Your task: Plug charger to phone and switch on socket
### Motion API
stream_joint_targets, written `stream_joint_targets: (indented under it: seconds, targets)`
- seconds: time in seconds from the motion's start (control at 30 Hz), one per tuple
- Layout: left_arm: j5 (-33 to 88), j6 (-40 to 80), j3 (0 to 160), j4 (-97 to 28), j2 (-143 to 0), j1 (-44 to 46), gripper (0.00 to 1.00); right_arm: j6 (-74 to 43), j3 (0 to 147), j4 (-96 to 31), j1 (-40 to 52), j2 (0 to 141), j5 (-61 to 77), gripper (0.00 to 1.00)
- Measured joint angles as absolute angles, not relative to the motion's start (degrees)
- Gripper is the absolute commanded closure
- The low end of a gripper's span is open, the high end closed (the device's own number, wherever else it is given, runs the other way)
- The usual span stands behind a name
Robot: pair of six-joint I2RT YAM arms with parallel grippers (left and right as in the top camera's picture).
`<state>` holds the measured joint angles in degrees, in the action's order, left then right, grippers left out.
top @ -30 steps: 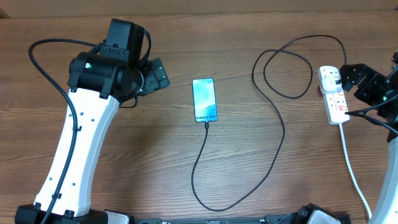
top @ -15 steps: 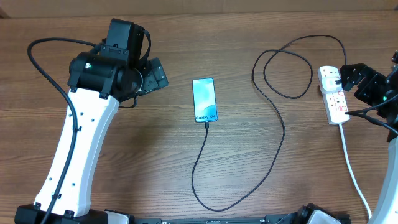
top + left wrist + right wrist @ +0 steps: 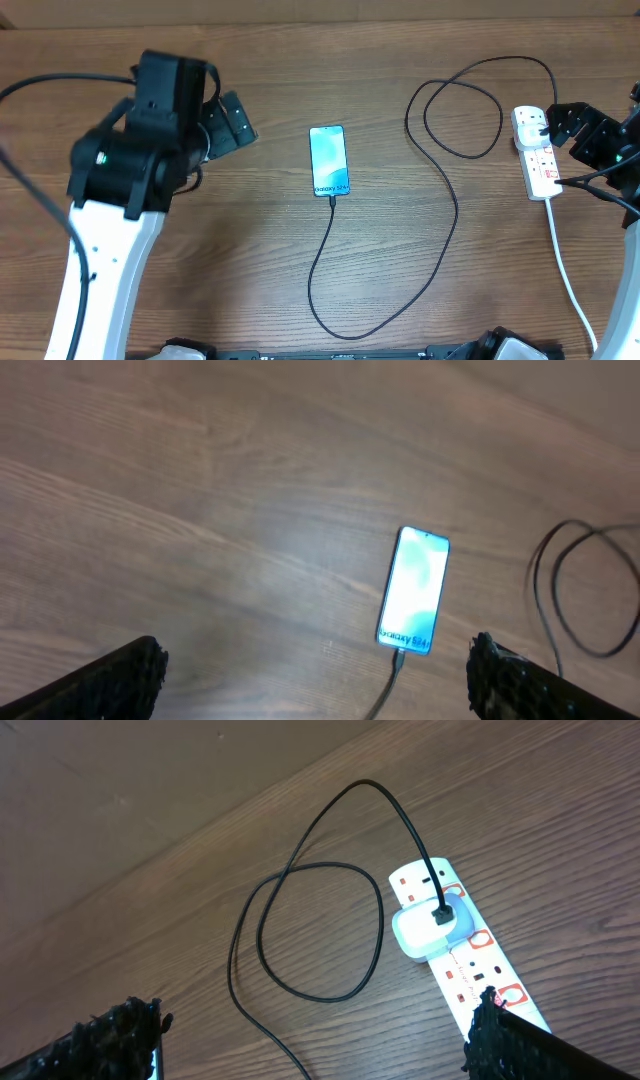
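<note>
The charger [image 3: 310,280] is a long thin black wire that lies on the brown wooden table [image 3: 250,250]. One end is stuck into the bottom end of the phone [image 3: 329,161]. From there the wire bends down toward the near edge, swings up the right side and makes a big loop. The loop lies between the phone and the socket [image 3: 537,152]. The other end goes into a small white block [image 3: 425,925] that sits in the socket. The phone lies flat in the middle of the table, with its blue face up. The socket lies at the far right, and its thick white cord [image 3: 570,280] runs down toward the near edge.

The left gripper [image 3: 232,120] is well to the left of the phone, with only wood between them. Its jaws are spread wide and hold nothing. The right gripper [image 3: 575,128] is just beside the socket. Its jaws are spread wide too, with nothing in them. The socket has small red marks by its outlets. I cannot tell how the switches are set.
</note>
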<state>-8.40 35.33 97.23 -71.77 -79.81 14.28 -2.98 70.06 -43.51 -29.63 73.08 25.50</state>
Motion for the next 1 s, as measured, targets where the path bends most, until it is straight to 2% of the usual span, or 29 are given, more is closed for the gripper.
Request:
stream_joint_targets:
  seconds: [0.3,0.63,1.0]
  targets:
    - [-10.6,35.3,78.3,-53.0,-67.4,14.3,0.01,-3.0,70.1,-43.5,-29.6,73.1,25.5,0.0]
    - [-11.2,31.4,44.8,-20.3,-44.3,14.3,0.01,-3.0,70.0,-43.5,-29.6,73.1,25.5,0.0]
    - [-10.3,29.3,20.4,-1.7,-25.7,12.1,0.0,-3.0,70.0,-43.5,-29.6,73.1,25.5,0.0]
